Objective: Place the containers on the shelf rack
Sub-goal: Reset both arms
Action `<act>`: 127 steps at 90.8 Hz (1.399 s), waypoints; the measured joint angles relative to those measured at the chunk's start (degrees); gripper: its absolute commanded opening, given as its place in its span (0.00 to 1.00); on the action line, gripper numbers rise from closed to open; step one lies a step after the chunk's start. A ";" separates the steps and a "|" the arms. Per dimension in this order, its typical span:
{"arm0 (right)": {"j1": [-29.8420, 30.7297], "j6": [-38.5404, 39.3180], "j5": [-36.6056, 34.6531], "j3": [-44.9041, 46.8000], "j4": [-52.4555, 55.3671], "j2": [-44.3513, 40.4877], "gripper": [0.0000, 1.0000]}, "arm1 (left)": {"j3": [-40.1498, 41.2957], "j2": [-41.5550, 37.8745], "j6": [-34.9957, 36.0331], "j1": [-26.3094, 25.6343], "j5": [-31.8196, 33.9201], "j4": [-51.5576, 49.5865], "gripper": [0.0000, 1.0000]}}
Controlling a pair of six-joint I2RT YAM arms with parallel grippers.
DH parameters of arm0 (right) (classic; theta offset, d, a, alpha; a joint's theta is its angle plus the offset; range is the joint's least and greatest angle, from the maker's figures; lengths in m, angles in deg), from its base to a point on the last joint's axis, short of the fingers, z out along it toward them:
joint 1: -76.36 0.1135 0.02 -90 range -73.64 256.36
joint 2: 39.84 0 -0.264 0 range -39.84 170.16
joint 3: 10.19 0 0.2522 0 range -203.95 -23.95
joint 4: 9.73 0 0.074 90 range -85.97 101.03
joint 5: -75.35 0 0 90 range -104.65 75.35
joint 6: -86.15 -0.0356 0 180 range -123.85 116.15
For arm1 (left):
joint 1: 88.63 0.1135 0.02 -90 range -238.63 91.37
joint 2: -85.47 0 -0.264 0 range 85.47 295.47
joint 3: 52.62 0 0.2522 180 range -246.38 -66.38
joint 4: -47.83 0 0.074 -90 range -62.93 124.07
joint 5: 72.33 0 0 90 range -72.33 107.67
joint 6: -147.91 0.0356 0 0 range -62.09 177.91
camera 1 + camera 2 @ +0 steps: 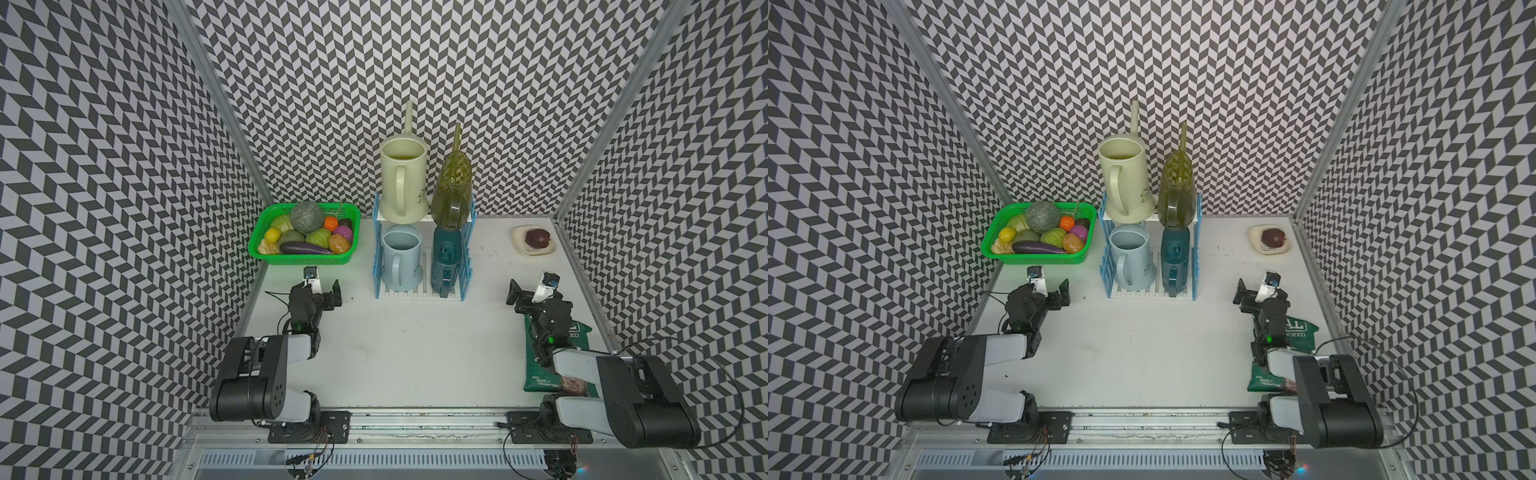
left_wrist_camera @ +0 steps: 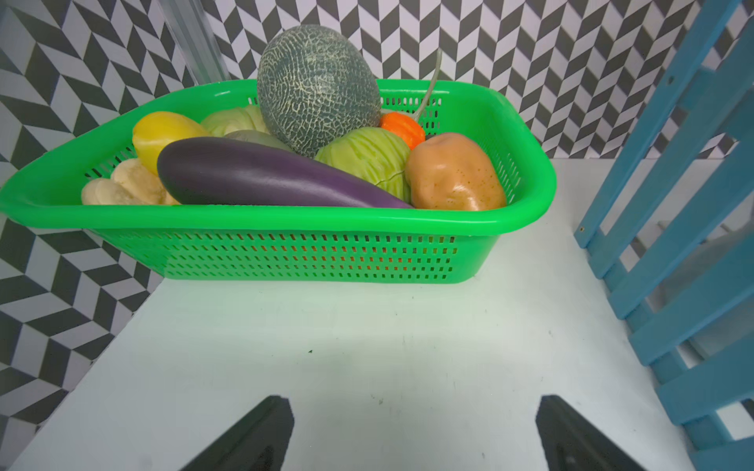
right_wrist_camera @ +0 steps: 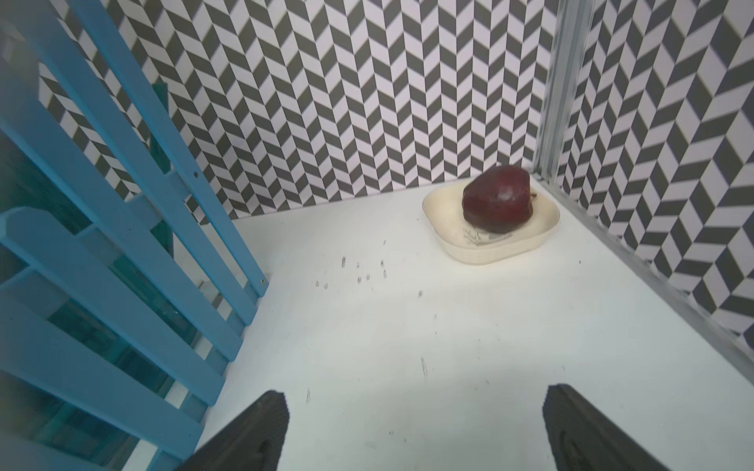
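The white tabletop (image 1: 415, 340) carries a green basket (image 1: 305, 259) of produce just beyond the left hand (image 1: 326, 286). The shelf rack (image 1: 419, 294) stands on it between the left hand and the right hand (image 1: 530, 289), set a little farther back. A small cream dish (image 1: 519, 243) sits well beyond the right hand near the back corner, and a dark green snack bag (image 1: 536, 365) lies flat behind that hand.

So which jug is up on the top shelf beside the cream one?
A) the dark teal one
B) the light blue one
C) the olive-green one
C: the olive-green jug stands beside the cream jug on the upper tier of the shelf rack, while the light blue jug and the dark teal jug sit on the lower tier.
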 measured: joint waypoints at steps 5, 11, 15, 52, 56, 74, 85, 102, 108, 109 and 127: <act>0.00 0.92 0.24 -0.02 -3.15 1.51 1.00 | 1.07 2.45 0.00 -1.01 0.90 5.40 1.00; 0.00 1.68 0.63 -0.04 -7.13 4.28 1.00 | 2.27 3.98 -0.02 -1.66 1.36 9.55 1.00; 0.00 2.14 0.96 -0.07 -9.60 6.54 1.00 | 2.56 4.20 -0.04 -1.77 1.53 10.73 1.00; 0.00 4.24 3.58 -3.28 -13.22 12.15 1.00 | 2.54 4.24 -0.83 -1.60 2.43 16.11 1.00; 0.00 4.31 3.67 -3.30 -13.16 12.15 1.00 | 2.54 4.24 -0.83 -1.60 2.43 16.11 1.00; 0.00 4.63 3.74 -3.32 -12.70 12.15 1.00 | 2.54 4.24 -0.85 -1.60 2.43 16.11 1.00; 0.00 4.66 3.76 -3.32 -12.70 12.15 1.00 | 2.54 4.24 -0.85 -1.57 2.43 16.11 1.00; 0.02 5.49 5.31 2.01 -18.25 10.69 1.00 | 8.94 3.39 -0.94 -1.49 2.71 25.18 1.00; 0.04 5.99 6.03 6.97 -23.54 10.12 1.00 | 14.45 3.61 -0.94 -1.49 2.91 30.99 1.00; 0.04 6.05 6.16 7.74 -24.41 10.10 1.00 | 15.17 3.72 -0.92 -1.49 2.91 31.65 1.00; 0.17 6.60 6.84 8.63 -27.78 9.92 1.00 | 11.69 3.93 -0.96 -1.46 2.86 31.30 1.00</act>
